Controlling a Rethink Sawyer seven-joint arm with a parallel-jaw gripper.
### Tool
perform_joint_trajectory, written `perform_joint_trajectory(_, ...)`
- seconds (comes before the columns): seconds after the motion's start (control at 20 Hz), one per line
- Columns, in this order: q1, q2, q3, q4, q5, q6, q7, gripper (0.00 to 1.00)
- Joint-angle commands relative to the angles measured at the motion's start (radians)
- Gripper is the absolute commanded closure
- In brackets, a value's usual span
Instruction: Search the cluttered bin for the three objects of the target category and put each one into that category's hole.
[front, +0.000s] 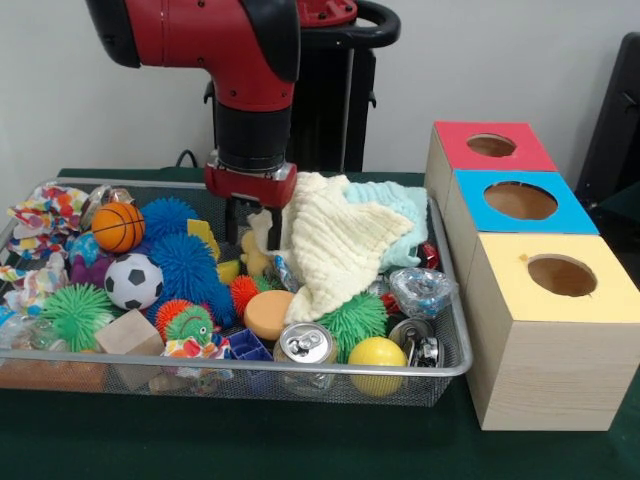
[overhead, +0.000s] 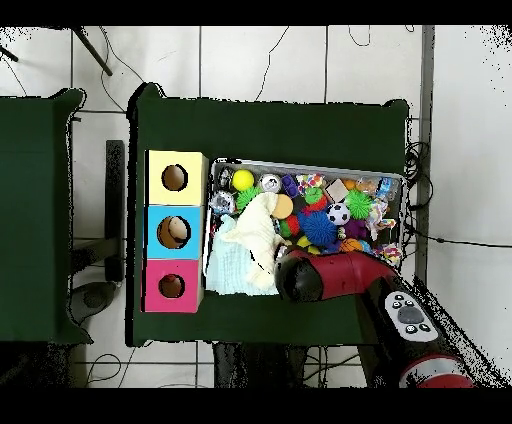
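The wire mesh bin (front: 300, 371) stands on the green table, full of toys, and also shows in the overhead view (overhead: 403, 181). My gripper (front: 243, 225) is lowered into the bin's back middle, right against the left edge of a cream cloth (front: 335, 245). It is open and not holding the cloth. In the overhead view the red arm (overhead: 330, 277) covers the gripper. Three wooden boxes with round holes stand beside the bin: red top (front: 490, 147), blue top (front: 520, 200), yellow top (front: 560, 275).
In the bin lie a light blue cloth (front: 395, 205), a basketball (front: 118, 227), a soccer ball (front: 133, 281), blue spiky balls (front: 183, 262), a green spiky ball (front: 75, 315), a can (front: 305, 345), a yellow ball (front: 377, 355) and a wooden block (front: 128, 335).
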Motion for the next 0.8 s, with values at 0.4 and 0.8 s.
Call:
perform_joint_trajectory(0.4, 0.036, 0.048, -0.041, -0.122, -0.003, 0.002, 0.041, 0.00)
perform_joint_trajectory(0.8, 0.063, 0.000, -0.065, -0.049, 0.053, 0.027, 0.097, 0.00)
